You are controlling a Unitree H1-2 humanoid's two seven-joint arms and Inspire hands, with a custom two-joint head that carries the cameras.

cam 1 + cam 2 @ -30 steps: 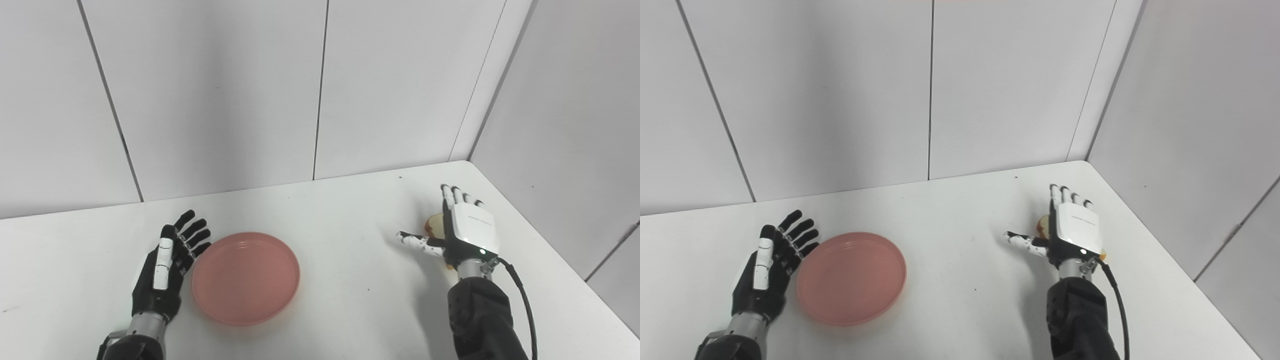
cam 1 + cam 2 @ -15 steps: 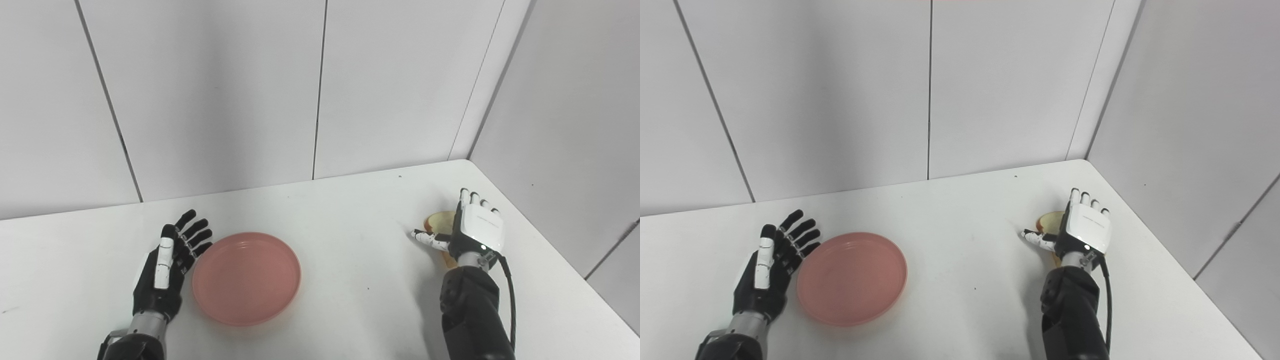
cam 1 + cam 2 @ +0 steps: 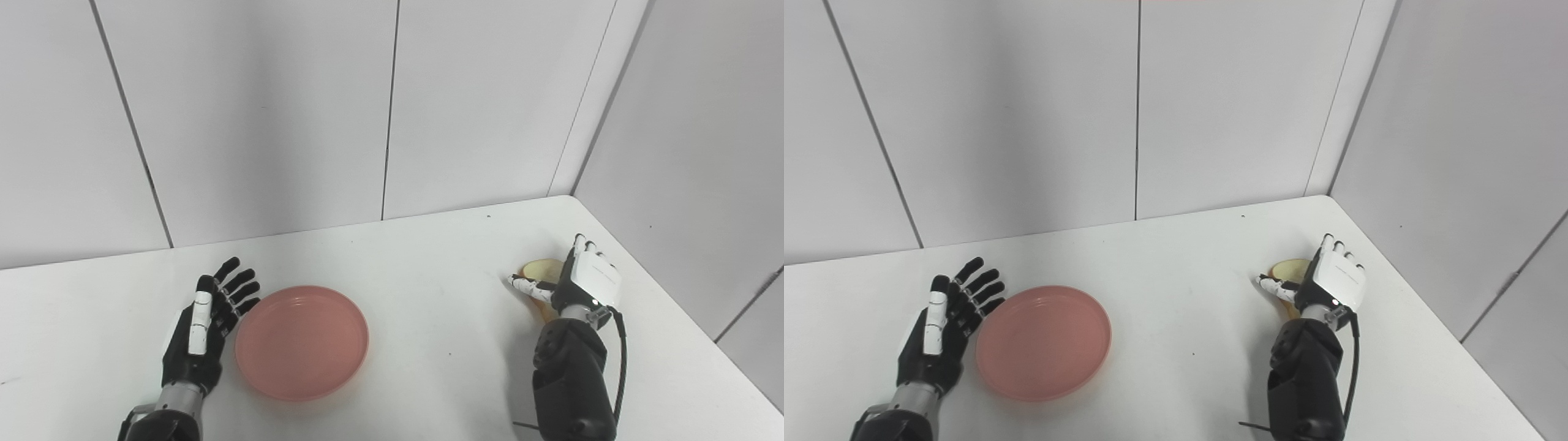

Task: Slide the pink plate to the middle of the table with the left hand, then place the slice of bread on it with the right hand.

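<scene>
1. Our right robot hand (image 3: 582, 282) is over the slice of bread (image 3: 542, 269) at the right side of the white counter (image 3: 429, 294), near the corner of the walls. The fingers are spread, the thumb reaching out to the left; nothing is pinched yet.
2. The slice of bread lies flat, peeking out on the left of the palm and partly hidden beneath it, so we judge the coming move is a closing of fingers downward onto it. Its long axis we cannot tell.
3. The pink plate (image 3: 302, 342) sits well apart to the left, left of the counter's middle.
4. Our left robot hand (image 3: 205, 327) rests just beside the plate's left rim, fingers spread, holding nothing.
5. The right robot hand is plainly the nearer to the bread.
6. We can read no brand, label or writing anywhere.
</scene>
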